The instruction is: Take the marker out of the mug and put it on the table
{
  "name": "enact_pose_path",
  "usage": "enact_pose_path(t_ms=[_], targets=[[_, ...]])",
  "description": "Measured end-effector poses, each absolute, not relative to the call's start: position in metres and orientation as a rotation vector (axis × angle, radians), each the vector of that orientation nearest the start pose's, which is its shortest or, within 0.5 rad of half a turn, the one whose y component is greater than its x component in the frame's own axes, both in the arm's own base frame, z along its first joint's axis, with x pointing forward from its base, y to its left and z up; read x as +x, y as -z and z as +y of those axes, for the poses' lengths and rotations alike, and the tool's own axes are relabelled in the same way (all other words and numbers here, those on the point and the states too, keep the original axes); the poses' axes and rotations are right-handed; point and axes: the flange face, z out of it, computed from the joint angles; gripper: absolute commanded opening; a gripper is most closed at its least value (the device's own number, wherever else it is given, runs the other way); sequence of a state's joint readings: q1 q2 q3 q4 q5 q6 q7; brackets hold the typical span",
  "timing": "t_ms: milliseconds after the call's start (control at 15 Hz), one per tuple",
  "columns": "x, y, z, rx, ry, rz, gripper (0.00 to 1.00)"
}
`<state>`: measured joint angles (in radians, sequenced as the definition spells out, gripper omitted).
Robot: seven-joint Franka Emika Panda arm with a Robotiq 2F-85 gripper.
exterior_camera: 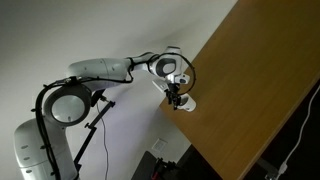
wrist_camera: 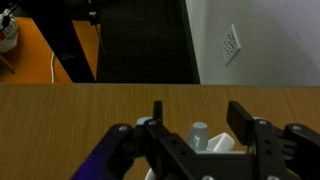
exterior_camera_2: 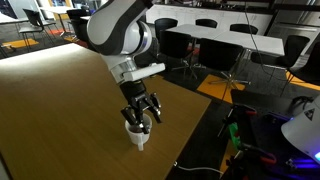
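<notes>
No readable text, label, brand, number or sign can be made out in any view; nothing legible is seen on the arm, mug or worktop.

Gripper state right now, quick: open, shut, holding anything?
Gripper: open, its two sides spread apart just above the mug, holding nothing.
</notes>
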<state>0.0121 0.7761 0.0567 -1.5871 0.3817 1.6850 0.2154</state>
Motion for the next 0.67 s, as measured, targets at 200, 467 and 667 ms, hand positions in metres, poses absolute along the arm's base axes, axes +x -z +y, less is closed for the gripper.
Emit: enact_pose_path(t_ms=[200,467,667], targets=[[0.6093,-0.1563,0.0777,-2.619,-1.050,0.419,0.61],[0.6091,-0.1599,0.0797,-2.611,-1.071,0.405,0.63],[0.6107,-0.1601,0.0798,-2.611,-1.069,0.404,0.61]])
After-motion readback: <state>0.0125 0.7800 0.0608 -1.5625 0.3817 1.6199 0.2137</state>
